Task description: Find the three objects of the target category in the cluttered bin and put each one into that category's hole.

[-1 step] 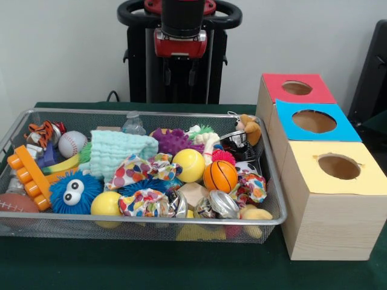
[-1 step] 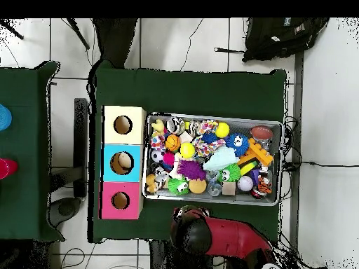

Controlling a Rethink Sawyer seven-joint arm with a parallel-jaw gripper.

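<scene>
Bin (image 1: 273, 181) heaped with toys, no legible writing, three-holed box (image 1: 326, 199) beside, jaws open

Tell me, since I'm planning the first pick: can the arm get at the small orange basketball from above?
Probably yes. The orange basketball sits on top of the clutter in the mesh bin, nothing covering it, though neighbouring toys press close around it.
</scene>
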